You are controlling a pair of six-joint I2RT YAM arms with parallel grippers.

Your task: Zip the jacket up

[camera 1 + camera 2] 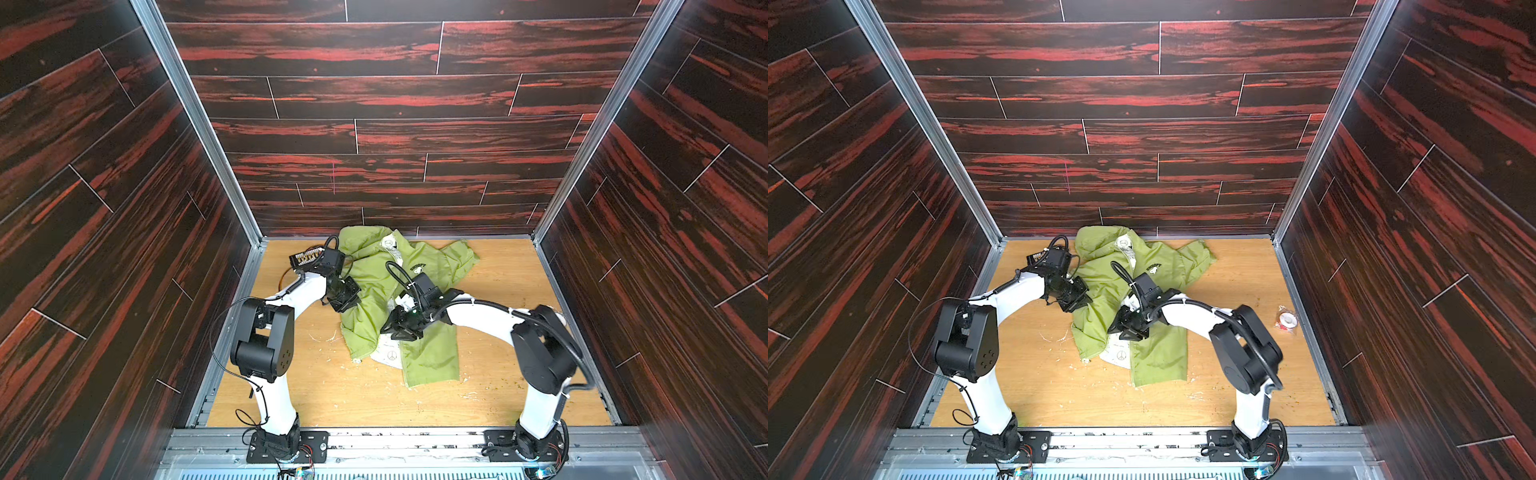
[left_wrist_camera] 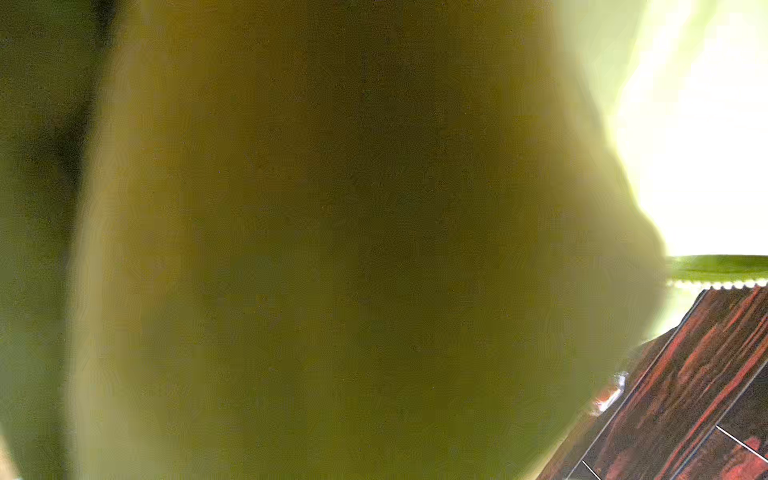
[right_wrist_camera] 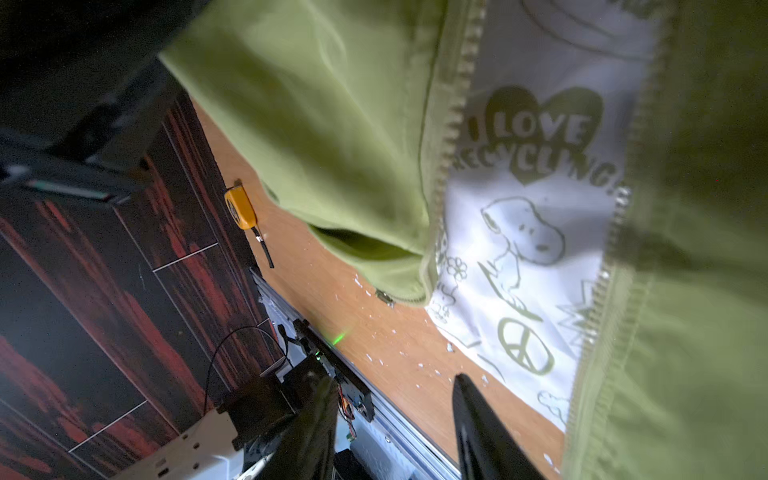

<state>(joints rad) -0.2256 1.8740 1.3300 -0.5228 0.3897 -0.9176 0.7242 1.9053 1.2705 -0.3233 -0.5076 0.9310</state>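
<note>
Jacket [image 1: 432,355] — thin, limp, slippery cloth, left gripper [image 1: 345,303] clamped on its flap, right gripper [image 3: 395,419] open and empty — is best taken by the stiffer zipper [image 3: 451,137] edge.

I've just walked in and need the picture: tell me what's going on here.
The left gripper is shut on the fabric of a lime-green jacket lying on the table. The right gripper hangs open over its lower front, holding nothing. The zipper is undone there, white lining showing between its two sides.
</note>
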